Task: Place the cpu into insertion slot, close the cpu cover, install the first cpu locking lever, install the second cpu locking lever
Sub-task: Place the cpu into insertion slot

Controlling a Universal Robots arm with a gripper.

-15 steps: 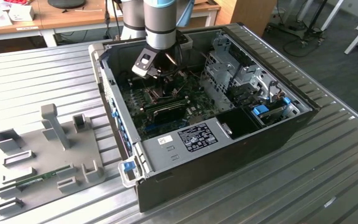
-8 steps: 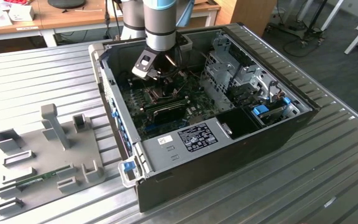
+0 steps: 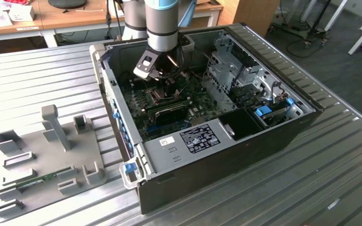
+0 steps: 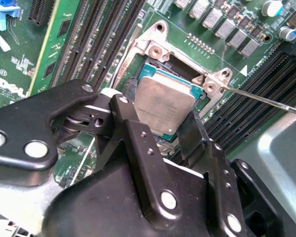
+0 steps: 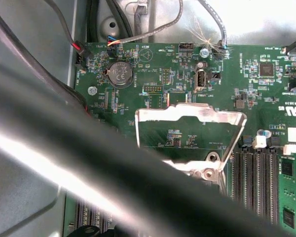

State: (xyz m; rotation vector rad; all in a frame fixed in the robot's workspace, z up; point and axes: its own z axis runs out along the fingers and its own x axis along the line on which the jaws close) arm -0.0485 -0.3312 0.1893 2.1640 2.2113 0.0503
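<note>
In the second wrist view the cpu (image 4: 163, 101), a small silvery square chip, lies slightly tilted over the dark centre of the insertion slot (image 4: 155, 49). My gripper (image 4: 157, 117) has one black finger against each of two opposite cpu edges, so it is shut on the chip. The cpu cover (image 5: 187, 109), a silvery frame with a big window, stands raised on its hinge in the first wrist view. A thin metal locking lever (image 4: 266, 101) sticks out free beside the socket. In the exterior view my gripper (image 3: 158, 77) is low inside the open computer case, just above the insertion slot (image 3: 160, 96).
Long black memory slots (image 4: 93, 39) run on both sides of the socket. A thick dark cable (image 5: 89, 163) crosses the first wrist view. The case walls (image 3: 115, 113) and the drive cage (image 3: 237, 70) hem in the arm. A grey fixture plate (image 3: 43, 155) lies at the exterior view's left.
</note>
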